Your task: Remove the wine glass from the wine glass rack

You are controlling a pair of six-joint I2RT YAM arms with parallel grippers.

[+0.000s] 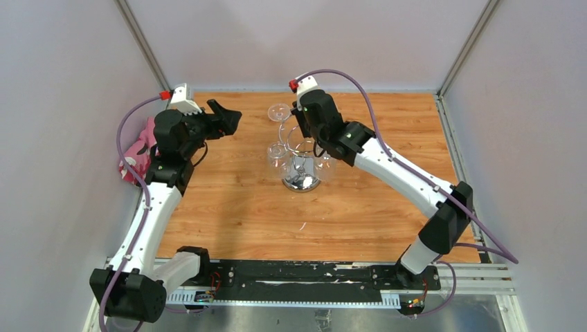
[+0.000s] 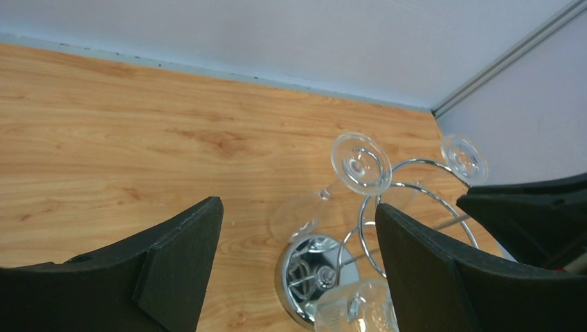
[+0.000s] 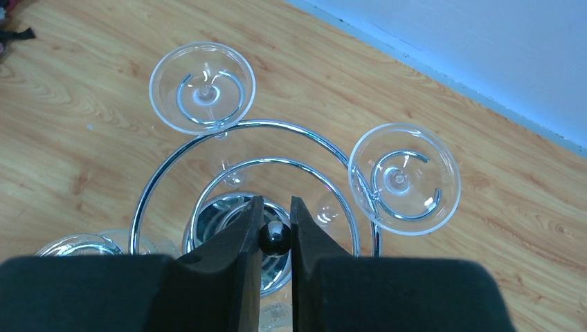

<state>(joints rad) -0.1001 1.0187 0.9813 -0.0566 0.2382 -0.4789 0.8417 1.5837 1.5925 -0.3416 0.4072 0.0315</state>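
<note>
Clearly, the wine glass (image 2: 360,162) that matters is the one facing the left arm. It hangs upside down from a curled loop of the wine glass rack (image 1: 302,181), its foot lying on the wire and its stem dropping through to the bowl. Its long axis therefore runs close to upright, leaning a little in the left wrist view.

The left fingers (image 2: 173,256) are spread wide and grasp nothing. The glass lies ahead of them, framed in their gap but well apart. I judge this arm the one to take it, since it is free and has the stem in front of it. The move turns on closing from the sides across that near-upright stem, then drawing the foot out along the loop. I cannot tell from these views which way the loop opens.

A second glass (image 3: 403,178) hangs on the side towards the back wall, and a third glass (image 2: 353,311) hangs lower in the left wrist view. All three look empty.

At the rack's centre, the right fingers (image 3: 235,277) are clenched on the black knob (image 3: 275,237) topping the post, apparently moving the stand. The rack's mirror base sits mid-worktop (image 1: 228,207).
</note>
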